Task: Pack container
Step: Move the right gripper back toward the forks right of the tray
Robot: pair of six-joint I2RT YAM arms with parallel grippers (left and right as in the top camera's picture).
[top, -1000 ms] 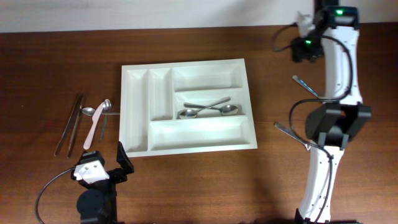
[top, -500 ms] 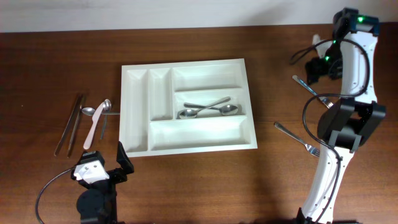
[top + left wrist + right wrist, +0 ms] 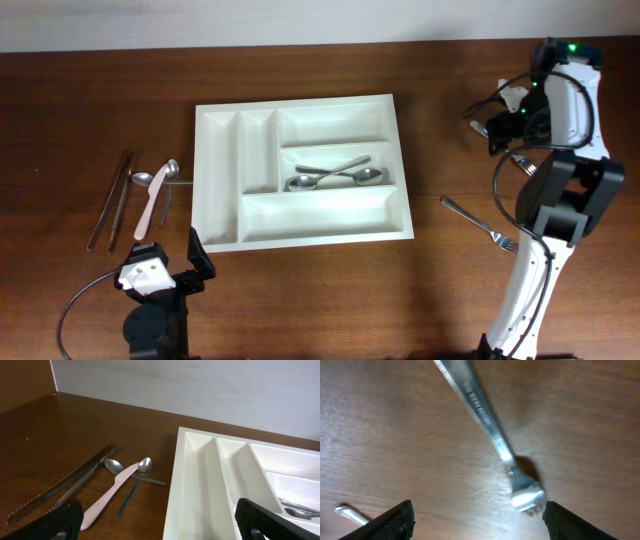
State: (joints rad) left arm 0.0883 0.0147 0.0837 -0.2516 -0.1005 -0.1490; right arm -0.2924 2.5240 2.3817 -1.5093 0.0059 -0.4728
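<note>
Two grippers, and overhead shows neither clearly: my left gripper (image 3: 165, 262) sits at the near edge, mostly under its white camera housing, while my right gripper (image 3: 503, 128) is a dark lump among cables, covering part of a slim steel fork (image 3: 522, 164). The large white rectangular plastic cutlery tray (image 3: 335, 122) lies mid-way across the dark brown wooden table (image 3: 90, 110). It has two narrow slots on the left and three wide ones on the right, with two steel spoons (image 3: 335, 176) crossed in the middle wide one.

From my left wrist, my fingers (image 3: 60, 520) stand wide apart and empty, cut off at the bottom corners. The tray's right end runs out of frame. Beside it lie long metal tongs (image 3: 65, 485), a pale pink plastic knife (image 3: 107, 497) and a pair of small teaspoons (image 3: 145, 466).

From my right wrist, my fingers (image 3: 395, 520) are spread wide, holding nothing, above the blurred fork. A metal tip (image 3: 347, 511) pokes in at bottom left, too cut off to name
</note>
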